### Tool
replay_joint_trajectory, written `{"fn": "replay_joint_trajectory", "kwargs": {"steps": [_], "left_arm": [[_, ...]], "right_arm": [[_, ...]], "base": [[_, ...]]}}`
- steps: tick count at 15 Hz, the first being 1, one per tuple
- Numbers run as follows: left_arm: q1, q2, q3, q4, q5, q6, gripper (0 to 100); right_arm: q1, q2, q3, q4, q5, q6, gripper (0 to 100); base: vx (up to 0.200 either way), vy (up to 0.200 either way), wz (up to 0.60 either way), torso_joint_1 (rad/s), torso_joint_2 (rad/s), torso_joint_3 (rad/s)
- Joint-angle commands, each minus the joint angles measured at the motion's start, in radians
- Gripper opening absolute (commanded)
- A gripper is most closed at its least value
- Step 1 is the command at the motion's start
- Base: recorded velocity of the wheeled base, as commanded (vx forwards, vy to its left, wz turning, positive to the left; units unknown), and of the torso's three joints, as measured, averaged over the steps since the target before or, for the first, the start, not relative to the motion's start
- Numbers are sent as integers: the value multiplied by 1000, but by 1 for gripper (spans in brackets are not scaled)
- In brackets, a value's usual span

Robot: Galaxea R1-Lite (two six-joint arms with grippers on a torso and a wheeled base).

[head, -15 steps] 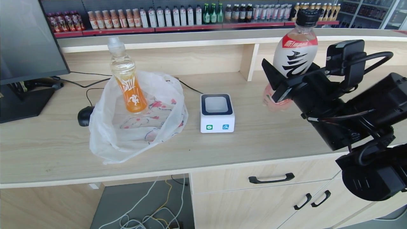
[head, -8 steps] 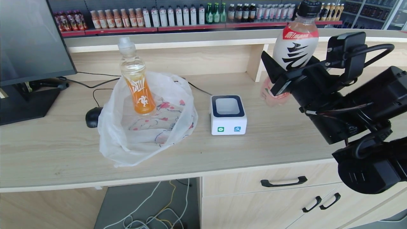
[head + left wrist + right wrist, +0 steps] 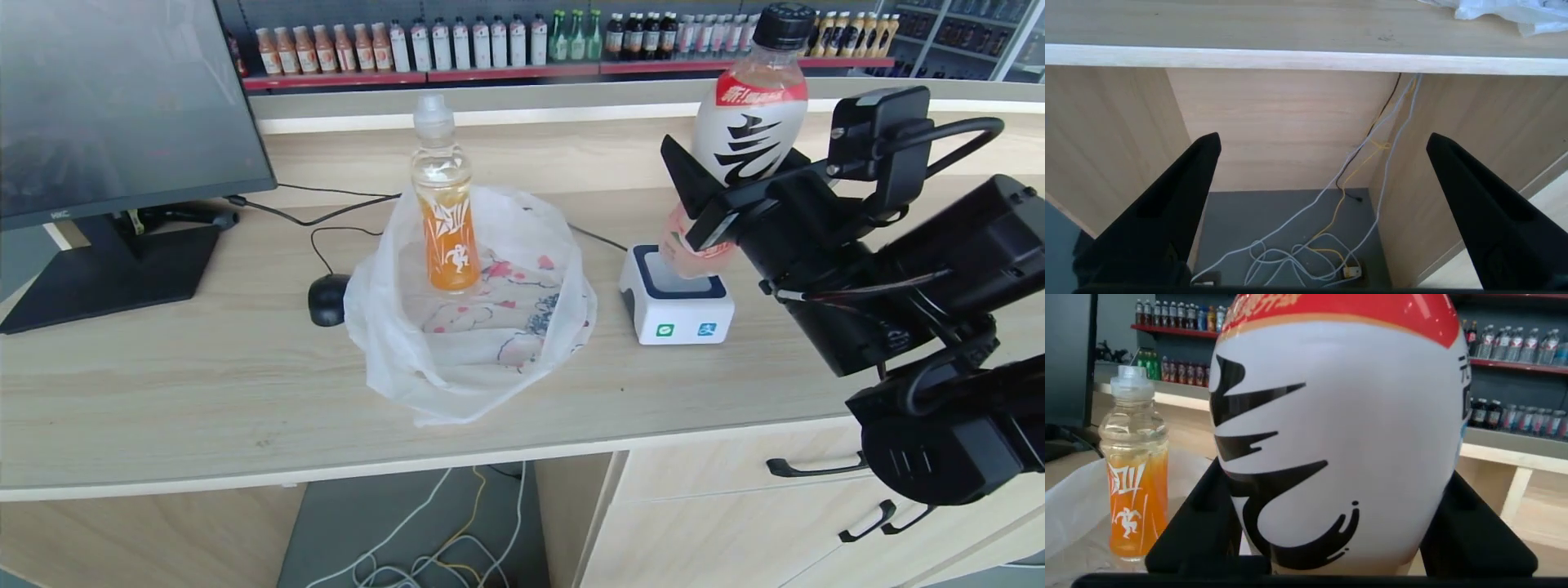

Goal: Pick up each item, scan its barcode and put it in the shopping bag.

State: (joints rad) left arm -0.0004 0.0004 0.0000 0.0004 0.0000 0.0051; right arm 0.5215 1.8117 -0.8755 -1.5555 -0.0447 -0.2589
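Note:
My right gripper (image 3: 735, 192) is shut on a pink drink bottle (image 3: 747, 122) with a white and red label and a black cap. It holds the bottle upright, with the base just above the window of the white barcode scanner (image 3: 678, 314) on the wooden counter (image 3: 204, 384). In the right wrist view the bottle (image 3: 1339, 433) stands between the black fingers (image 3: 1196, 518). An orange drink bottle (image 3: 445, 220) (image 3: 1131, 490) stands upright inside the open white shopping bag (image 3: 473, 359), left of the scanner. My left gripper (image 3: 1323, 204) hangs open higher than the counter top, holding nothing.
A monitor (image 3: 106, 106) on a black stand fills the counter's left end, and a black mouse (image 3: 328, 298) lies beside the bag. A raised shelf runs along the back. Drawers with black handles (image 3: 816, 467) sit under the right side, and loose cables (image 3: 1315, 245) lie on the floor.
The head camera has turned, so the whole scene sits further right. Against the counter, my right gripper has carried the pink bottle left, from beside the scanner to over it.

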Motion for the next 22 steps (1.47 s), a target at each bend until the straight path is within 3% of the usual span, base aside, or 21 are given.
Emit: {"fn": "replay_joint_trajectory", "kwargs": {"steps": [1,7,12,15,22], "left_arm": [[0,0,0,0,0,-1,100],[0,0,0,0,0,-1,100],[0,0,0,1,0,-1,100],[2,0,0,0,0,-1,100],[0,0,0,0,0,-1,100]], "right_arm": [[3,5,0,-1,0,0,0],[169,41,27,18,-30,-13,0],[169,106,-19,97,-64,-17,0],[181,167,-134,161,-144,-23,0],[239,324,-398,276,-161,-31,0]], "base": [[0,0,0,0,0,0],[0,0,0,0,0,0],[0,0,0,0,0,0],[0,0,0,0,0,0],[0,0,0,0,0,0]]}}
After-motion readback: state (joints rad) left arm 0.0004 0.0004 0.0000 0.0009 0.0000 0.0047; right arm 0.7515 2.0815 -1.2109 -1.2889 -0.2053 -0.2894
